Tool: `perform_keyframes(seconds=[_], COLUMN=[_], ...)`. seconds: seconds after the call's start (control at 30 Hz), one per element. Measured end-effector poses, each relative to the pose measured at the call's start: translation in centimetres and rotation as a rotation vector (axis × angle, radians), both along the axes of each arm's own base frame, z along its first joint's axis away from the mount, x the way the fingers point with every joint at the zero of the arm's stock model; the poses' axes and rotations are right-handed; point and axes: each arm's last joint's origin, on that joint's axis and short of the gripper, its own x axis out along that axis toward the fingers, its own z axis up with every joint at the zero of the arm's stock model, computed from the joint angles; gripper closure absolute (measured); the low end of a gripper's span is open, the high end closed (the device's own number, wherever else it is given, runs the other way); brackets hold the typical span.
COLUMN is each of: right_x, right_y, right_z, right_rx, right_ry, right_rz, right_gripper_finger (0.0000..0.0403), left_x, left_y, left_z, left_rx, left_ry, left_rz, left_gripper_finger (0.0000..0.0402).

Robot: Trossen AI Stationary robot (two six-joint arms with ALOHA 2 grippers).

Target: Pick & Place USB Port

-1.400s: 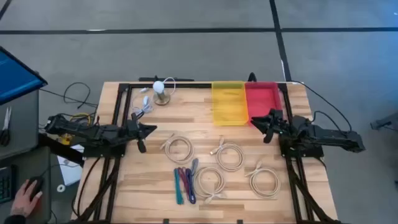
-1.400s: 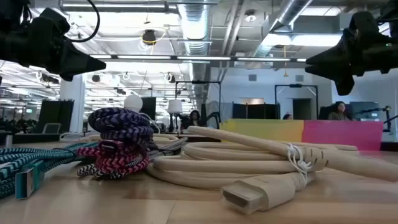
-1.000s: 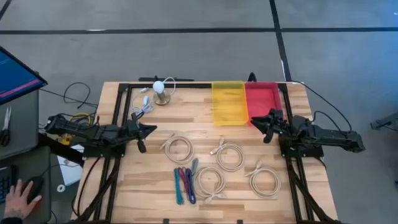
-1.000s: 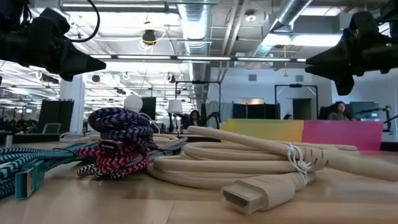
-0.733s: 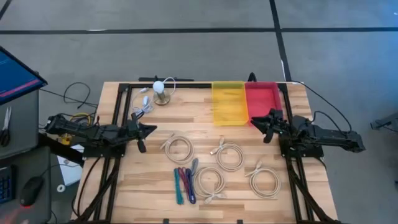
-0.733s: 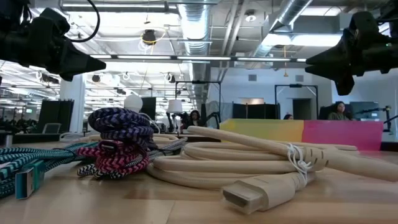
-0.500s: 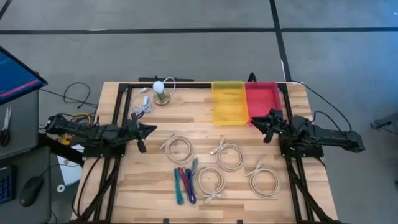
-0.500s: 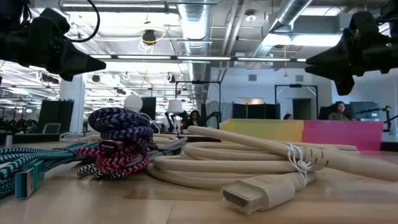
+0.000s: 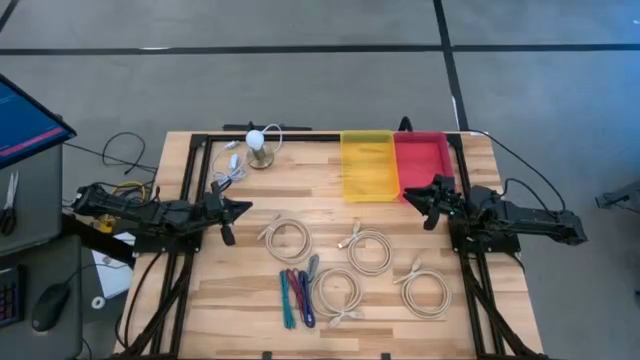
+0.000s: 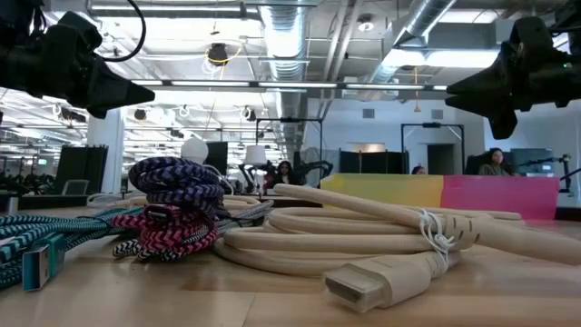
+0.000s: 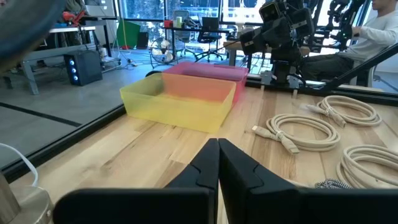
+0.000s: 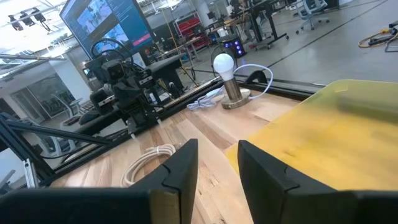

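Several coiled cream USB cables lie flat on the wooden table: one (image 9: 288, 239) near my left gripper, one (image 9: 369, 249) in the middle, two (image 9: 337, 292) (image 9: 426, 293) nearer the front edge. A bunch of coloured braided cables (image 9: 296, 296) lies beside them. In the low view a cream cable's plug (image 10: 361, 283) rests on the table. My left gripper (image 9: 243, 208) (image 11: 217, 147) hovers shut at the table's left. My right gripper (image 9: 407, 196) (image 12: 217, 163) hovers open at the right, beside the bins.
A yellow bin (image 9: 368, 166) and a red bin (image 9: 425, 160) stand side by side at the far edge. A bulb lamp on a round base (image 9: 259, 148) with its white cord sits at the far left. Bare wood shows between the grippers and the coils.
Both arms have kept still and no cable has moved. A person's hand by the mouse, off the table's left, has drawn out of the high view.
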Motion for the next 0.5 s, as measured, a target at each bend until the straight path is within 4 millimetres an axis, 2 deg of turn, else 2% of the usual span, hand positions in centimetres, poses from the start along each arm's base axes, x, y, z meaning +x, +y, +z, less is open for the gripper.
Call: perform_keyframes(seconds=[0.1, 0.27, 0.5], right_x=[0.00, 0.00, -0.04], right_y=[0.00, 0.00, -0.14], right_z=[-0.01, 0.00, 0.02], right_rx=[0.000, 0.000, -0.025], right_ry=[0.001, 0.000, 0.007], right_rz=[0.000, 0.000, -0.033], right_gripper_finger=[0.0296, 0.0296, 0.0296], left_x=[0.00, 0.00, 0.00], left_y=[0.00, 0.00, 0.00], left_z=[0.00, 0.00, 0.00], left_rx=[0.005, 0.173, 0.178], left_ry=[0.002, 0.061, 0.063], left_rz=[0.000, -0.012, -0.012], left_gripper_finger=[0.0396, 0.0396, 0.0396])
